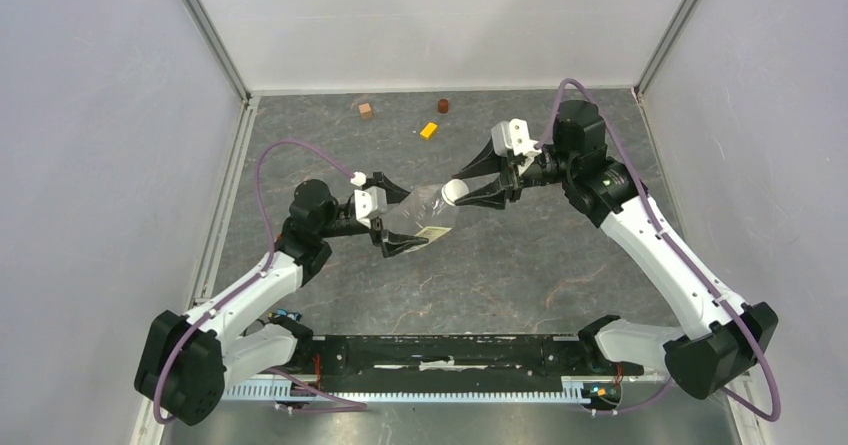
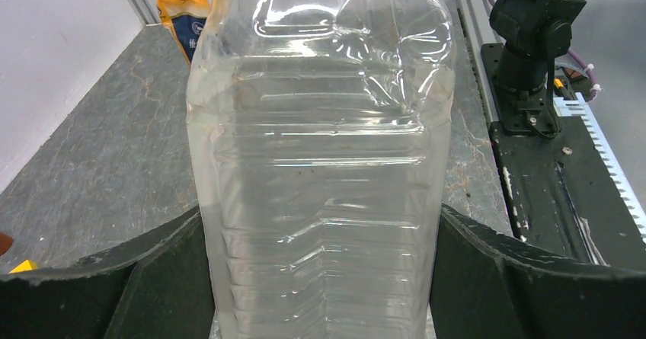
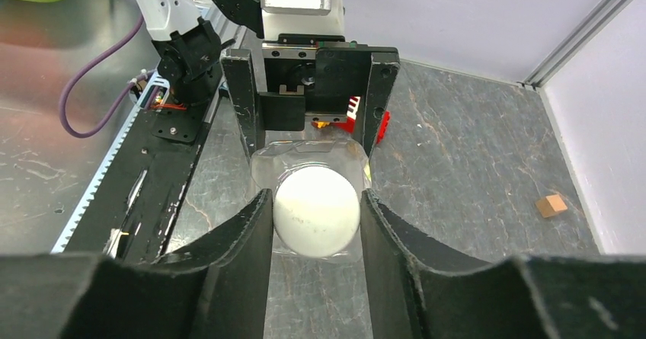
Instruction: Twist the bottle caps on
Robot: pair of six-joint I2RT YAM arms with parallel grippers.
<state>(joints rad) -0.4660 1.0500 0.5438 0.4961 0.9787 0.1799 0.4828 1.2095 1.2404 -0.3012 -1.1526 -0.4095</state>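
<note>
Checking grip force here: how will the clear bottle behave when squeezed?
Probably soft: the clear bottle shows thin, creased walls. Likely light, since it looks empty. Its smooth plastic could slip in the left gripper during twisting.

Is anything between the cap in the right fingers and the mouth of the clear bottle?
Nothing visible. The right gripper holds the white cap right at the neck end of the clear bottle, which the left gripper clamps; no other object sits between them.
</note>
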